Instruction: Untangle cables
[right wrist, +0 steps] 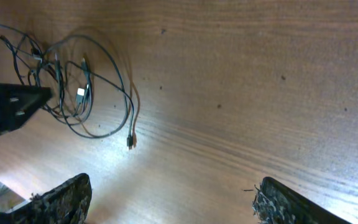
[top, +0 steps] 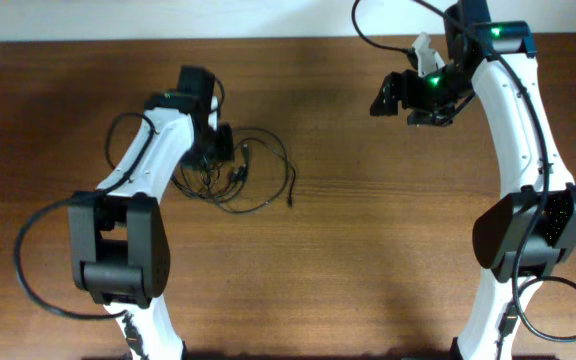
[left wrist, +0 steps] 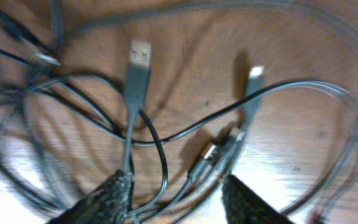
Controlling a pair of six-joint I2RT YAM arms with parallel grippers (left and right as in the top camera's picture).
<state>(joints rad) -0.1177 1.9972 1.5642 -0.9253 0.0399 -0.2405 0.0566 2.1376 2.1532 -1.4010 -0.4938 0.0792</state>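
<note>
Left gripper (left wrist: 179, 200): fingers apart, nothing clamped, a few strands running between them. The cables (top: 253, 175) lie as a loose tangle directly under the left gripper, with loops spreading to its right. One free end (top: 290, 203) trails out furthest right of it.

Handling estimate: light, limp, thin cord with a smooth jacket that is likely to slip. The flat USB plug (left wrist: 140, 55), just ahead of the left gripper, is rigid. Its moulded body is the best hold.

Right gripper (right wrist: 173, 205): fingers spread, empty, well apart to the right of the left gripper.
</note>
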